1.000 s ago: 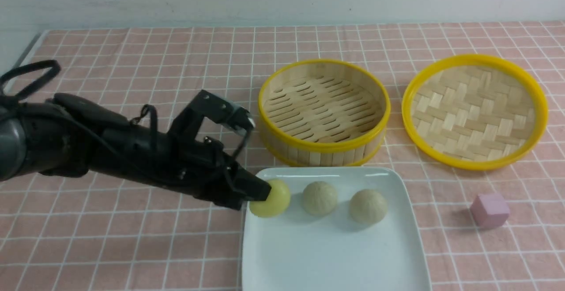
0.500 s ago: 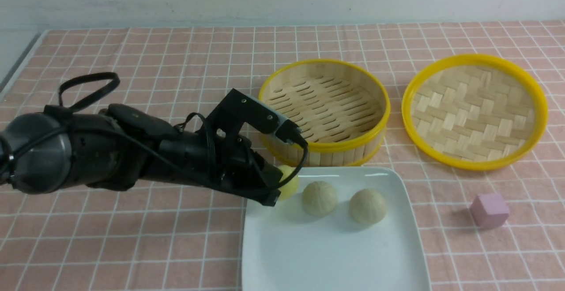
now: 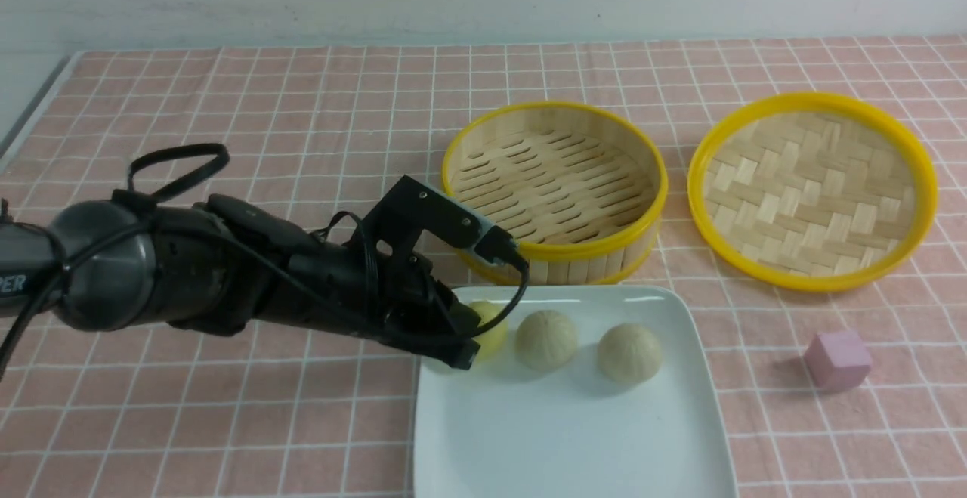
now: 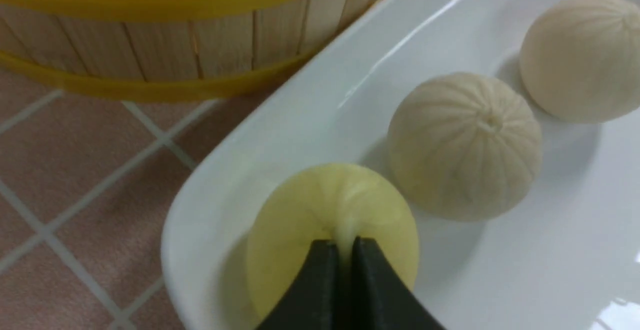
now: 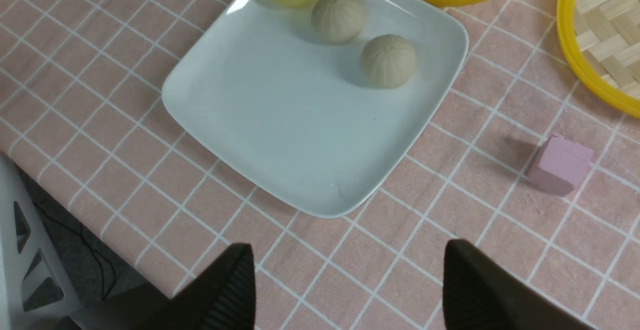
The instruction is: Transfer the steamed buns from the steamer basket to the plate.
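While left pincer [image 4: 340, 250] presses yellow bun [image 4: 330, 205] on plate [image 3: 574, 437] — right pincer [image 5: 345, 280] gapes

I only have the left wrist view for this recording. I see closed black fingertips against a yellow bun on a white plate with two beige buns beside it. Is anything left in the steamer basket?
Observer: No. In the front view the steamer basket shows only its bare slatted floor.
Operator: So are there just three buns in all?
Observer: Yes: the yellow bun and two beige buns, all on the plate.
Operator: Where is the right gripper?
Observer: The right gripper is open, hovering over the tablecloth near the plate's corner, holding nothing.
Operator: Anything else nearby?
Observer: A pink cube lies right of the plate.
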